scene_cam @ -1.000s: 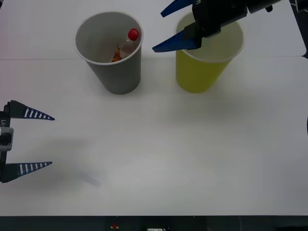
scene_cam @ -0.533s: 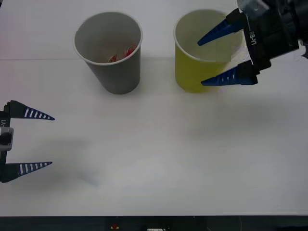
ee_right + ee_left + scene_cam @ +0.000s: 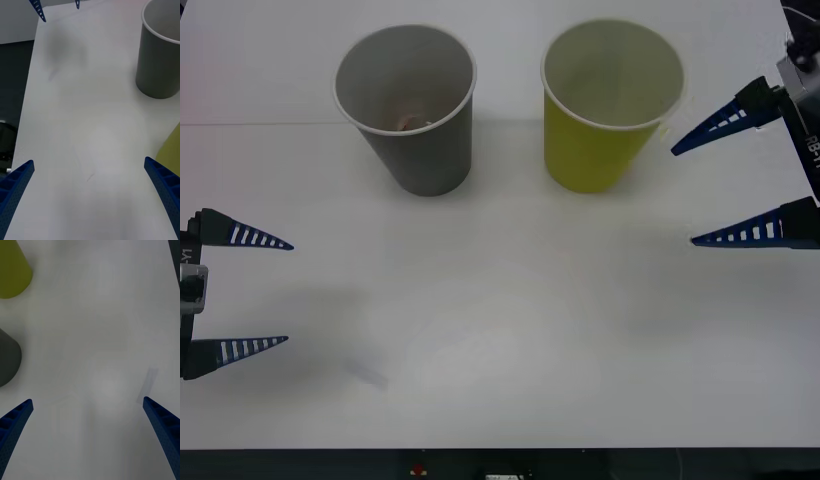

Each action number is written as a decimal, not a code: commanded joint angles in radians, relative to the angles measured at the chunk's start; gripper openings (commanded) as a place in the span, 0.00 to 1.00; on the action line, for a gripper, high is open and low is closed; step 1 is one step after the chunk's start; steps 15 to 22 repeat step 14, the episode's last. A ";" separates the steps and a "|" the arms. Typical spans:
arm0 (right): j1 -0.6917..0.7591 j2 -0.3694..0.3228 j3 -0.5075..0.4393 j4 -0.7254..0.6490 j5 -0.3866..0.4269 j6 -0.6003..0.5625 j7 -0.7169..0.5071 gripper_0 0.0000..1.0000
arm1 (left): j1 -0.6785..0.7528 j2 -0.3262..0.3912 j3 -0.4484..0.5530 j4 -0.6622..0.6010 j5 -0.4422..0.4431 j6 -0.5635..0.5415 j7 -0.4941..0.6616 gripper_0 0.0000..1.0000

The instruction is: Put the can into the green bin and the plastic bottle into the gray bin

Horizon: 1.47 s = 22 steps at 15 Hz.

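We see both grippers empty, with fingers spread wide. The right gripper (image 3: pixel 740 180) hangs at the table's right side, beside the green bin (image 3: pixel 600 150) but apart from it. The left gripper (image 3: pixel 250 292) waits low on the left, well away from both bins.

Inside the gray bin (image 3: pixel 420 150) we make out only a faint reddish, pale patch near the bottom, which we judge to be the bottle (image 3: pixel 410 122) lying down in the bin. We cannot tell its pose with any certainty. The green bin's pale inside shows no clear object from this angle, so we cannot confirm the can is in there. The table (image 3: pixel 500 320) carries nothing else between the grippers.

As for handling, we judge the bottle to be light, thin-walled and a little slick, so it would squash under a hard pinch. The best hold would be across its body just below the cap, where the wall is stiffer. Deep in the bin as it is, it would be awkward to reach without nudging the bin.

Both bins are light and easily tipped or dented. We would avoid brushing their rims and, if moving one, pinch the wall gently near the top. With nothing loose on the table, we judge the sorting close to done.
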<state>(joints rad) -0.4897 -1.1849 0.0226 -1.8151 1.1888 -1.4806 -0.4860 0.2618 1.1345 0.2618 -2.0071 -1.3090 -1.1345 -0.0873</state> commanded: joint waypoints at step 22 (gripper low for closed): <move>0.171 -0.005 -0.145 0.011 0.015 -0.041 0.087 1.00 | 0.000 0.000 0.000 0.000 0.000 0.000 0.000 1.00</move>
